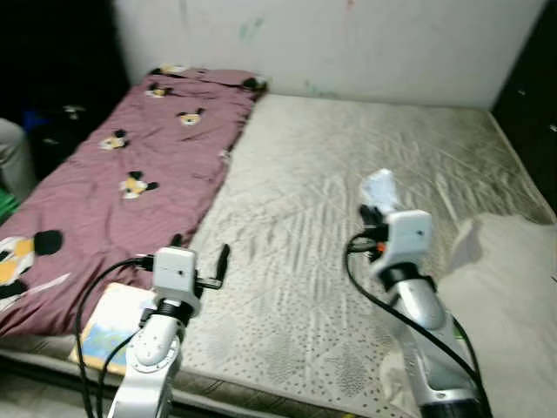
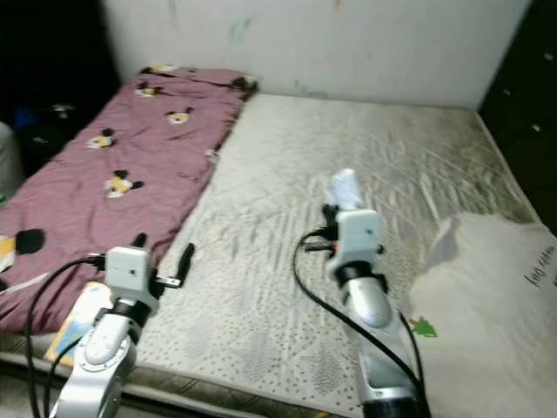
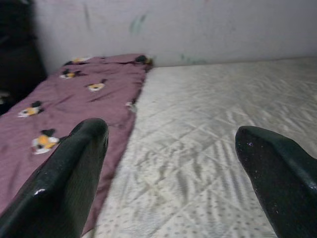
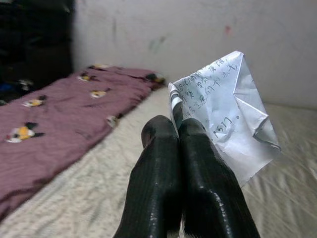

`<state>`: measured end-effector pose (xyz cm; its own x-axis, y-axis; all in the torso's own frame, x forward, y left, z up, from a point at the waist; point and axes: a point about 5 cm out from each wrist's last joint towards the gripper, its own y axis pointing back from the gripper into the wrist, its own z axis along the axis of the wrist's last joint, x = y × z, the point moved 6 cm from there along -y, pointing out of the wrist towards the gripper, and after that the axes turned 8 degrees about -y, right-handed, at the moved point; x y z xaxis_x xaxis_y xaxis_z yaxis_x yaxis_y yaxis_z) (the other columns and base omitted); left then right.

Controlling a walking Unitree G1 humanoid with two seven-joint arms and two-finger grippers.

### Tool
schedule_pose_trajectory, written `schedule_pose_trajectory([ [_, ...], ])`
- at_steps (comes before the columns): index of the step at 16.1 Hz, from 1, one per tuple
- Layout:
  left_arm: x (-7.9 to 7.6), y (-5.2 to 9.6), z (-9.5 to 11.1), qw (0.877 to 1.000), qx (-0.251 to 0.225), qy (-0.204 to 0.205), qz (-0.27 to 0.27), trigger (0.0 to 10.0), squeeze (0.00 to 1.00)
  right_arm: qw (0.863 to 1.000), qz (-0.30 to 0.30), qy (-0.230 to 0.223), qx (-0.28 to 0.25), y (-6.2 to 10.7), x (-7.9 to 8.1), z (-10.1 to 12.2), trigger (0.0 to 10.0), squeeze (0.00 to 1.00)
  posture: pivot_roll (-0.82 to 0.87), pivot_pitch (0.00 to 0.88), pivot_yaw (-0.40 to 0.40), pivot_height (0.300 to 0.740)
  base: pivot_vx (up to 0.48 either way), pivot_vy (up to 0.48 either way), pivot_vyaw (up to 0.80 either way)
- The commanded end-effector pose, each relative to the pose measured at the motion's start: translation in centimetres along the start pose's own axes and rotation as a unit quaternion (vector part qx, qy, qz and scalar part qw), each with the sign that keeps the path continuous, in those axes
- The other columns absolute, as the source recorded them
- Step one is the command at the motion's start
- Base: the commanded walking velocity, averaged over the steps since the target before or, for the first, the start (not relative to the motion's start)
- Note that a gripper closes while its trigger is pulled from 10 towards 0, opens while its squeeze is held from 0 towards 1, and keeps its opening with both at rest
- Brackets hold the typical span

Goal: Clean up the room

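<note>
We see the right gripper [image 4: 177,130] raised over the middle of the bare mattress [image 1: 348,174], its two black fingers [image 4: 158,163] pressed together and pinching a crumpled sheet of paper [image 4: 233,124] with handwriting on it. In the head view the paper shows as a pale wad just above the right wrist. We see the left gripper [image 3: 173,144] held over the mattress near its front edge, fingers [image 3: 64,183] spread wide with nothing between them. A maroon blanket [image 1: 130,157] with cartoon patches covers the mattress's left strip. A book [image 1: 109,326] lies at the front left corner, partly on the blanket. A pale pillow [image 2: 496,296] rests at front right.
</note>
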<state>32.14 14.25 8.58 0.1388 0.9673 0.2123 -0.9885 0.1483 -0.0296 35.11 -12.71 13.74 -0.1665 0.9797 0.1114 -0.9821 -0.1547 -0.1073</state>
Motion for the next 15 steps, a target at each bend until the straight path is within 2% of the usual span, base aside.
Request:
schedule_pose_trajectory([
  [1,-0.3,0.0,-0.1,1.000,0.004,0.000,-0.008,10.0,0.00,1.000,-0.005,0.008,-0.007,0.1,-0.4,0.4,10.0,0.00,0.05,0.000,0.040,0.740,0.000,0.000,0.00],
  [8,0.0,0.0,-0.4,1.000,0.011,0.017,-0.002,10.0,0.00,1.000,-0.015,-0.009,0.013,0.4,-0.4,-0.9,10.0,0.00,0.05,0.000,0.036,0.740,0.000,0.000,0.00],
  [11,-0.1,0.0,-0.4,1.000,0.012,0.022,-0.004,10.0,0.00,1.000,-0.013,-0.007,0.017,0.5,-0.5,-1.1,10.0,0.00,0.05,0.000,0.032,0.740,0.000,0.000,-0.80],
  [15,-0.2,0.0,-0.4,1.000,0.014,0.027,-0.004,10.0,0.00,1.000,-0.001,-0.011,0.018,0.5,0.0,-1.2,10.0,0.00,0.05,0.000,0.027,0.740,0.000,0.060,0.00],
])
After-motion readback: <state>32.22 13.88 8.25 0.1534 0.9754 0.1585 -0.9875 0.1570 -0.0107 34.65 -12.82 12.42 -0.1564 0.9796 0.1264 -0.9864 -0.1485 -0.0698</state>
